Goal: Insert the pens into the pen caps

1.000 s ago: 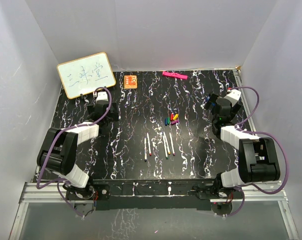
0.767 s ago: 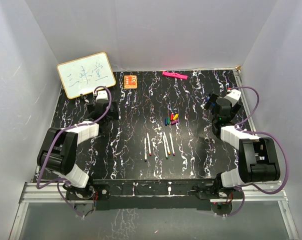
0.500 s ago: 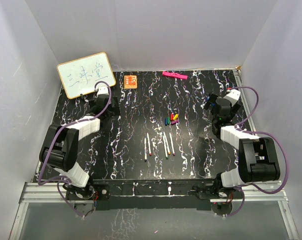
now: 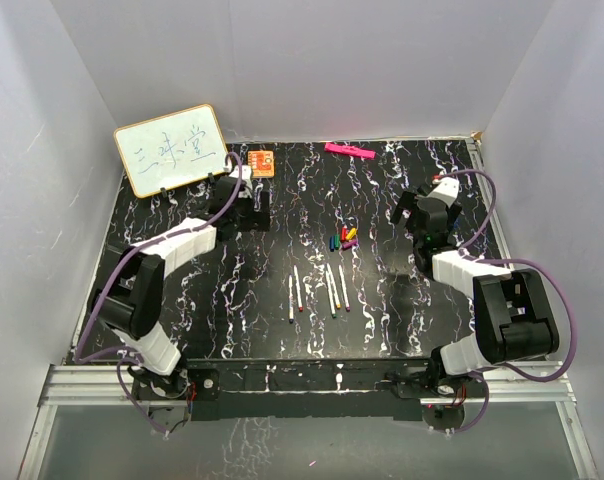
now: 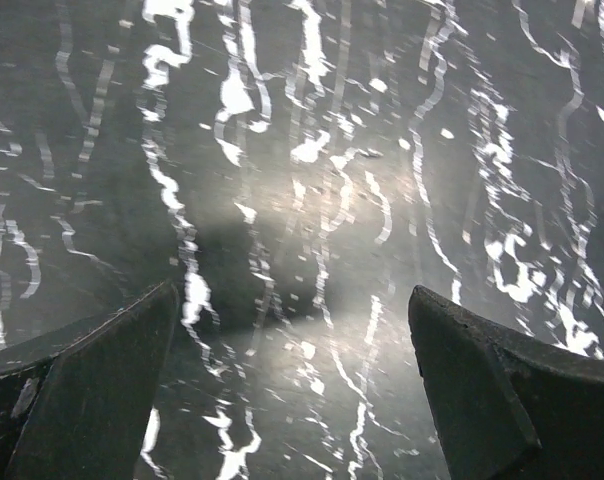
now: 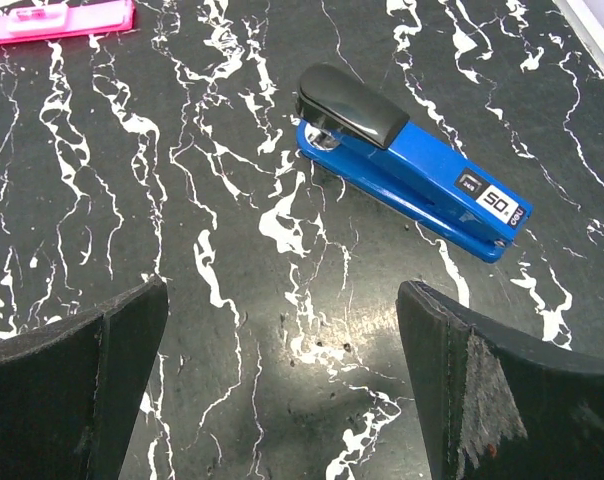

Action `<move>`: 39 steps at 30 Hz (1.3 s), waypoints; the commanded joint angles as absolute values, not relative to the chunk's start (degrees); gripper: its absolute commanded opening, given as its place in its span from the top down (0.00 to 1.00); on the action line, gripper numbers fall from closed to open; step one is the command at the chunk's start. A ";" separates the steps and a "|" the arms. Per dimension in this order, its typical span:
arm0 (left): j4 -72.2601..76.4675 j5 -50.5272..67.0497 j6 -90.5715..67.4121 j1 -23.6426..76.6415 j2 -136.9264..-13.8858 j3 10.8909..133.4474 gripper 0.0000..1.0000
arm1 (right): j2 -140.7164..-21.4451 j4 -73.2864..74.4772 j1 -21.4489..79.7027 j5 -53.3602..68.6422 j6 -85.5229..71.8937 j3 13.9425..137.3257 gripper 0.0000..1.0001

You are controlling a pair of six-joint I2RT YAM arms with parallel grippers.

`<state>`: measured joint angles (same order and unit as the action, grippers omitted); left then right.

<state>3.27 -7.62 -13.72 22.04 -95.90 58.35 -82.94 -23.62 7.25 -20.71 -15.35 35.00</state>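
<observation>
Pens: Five thin white pens [image 4: 318, 290] are lying roughly side by side at mid-table, coloured tips pointing toward the arm bases, untouched and uncapped.

Caps: The pen caps [image 4: 342, 238] are sitting in a tight, many-coloured cluster just beyond the pens, between the two arms.

Handling: The pens are looking light, stiff and smooth, so they are likely to roll or skid under a glancing touch. A pinch across the mid-barrel seems safest, leaving the tip end free. The caps are tiny and probably easy to flick away, so each is asking for a square grip across its sides.

Left gripper: The left gripper [image 5: 292, 330] is hovering over bare tabletop left of centre, well apart from the pens, jaws spread wide with nothing between them.

Right gripper: The right gripper [image 6: 282, 330] is hanging at the far right near a blue stapler [image 6: 412, 180], jaws likewise wide apart and empty.

Surface: The black, white-veined table [image 4: 242, 300] is throwing back glare in the left wrist view, suggesting a hard, slick top.

Room: Plain white walls are enclosing three sides. A whiteboard [image 4: 172, 150], an orange card [image 4: 261, 162] and a pink bar [image 4: 348, 151] are resting along the far edge.
</observation>
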 commanded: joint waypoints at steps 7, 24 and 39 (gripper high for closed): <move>-8.25 0.36 -19.59 27.09 -89.11 58.09 0.01 | -82.28 -23.47 7.21 -15.72 -16.27 40.35 0.02; -29.94 -4.86 -26.53 40.99 -86.64 58.68 0.27 | -78.14 -29.53 7.20 -13.79 -16.65 36.06 0.02; -35.71 -5.35 -28.63 48.76 -95.69 65.74 0.73 | -80.41 -29.71 7.16 -13.35 -16.88 36.47 0.02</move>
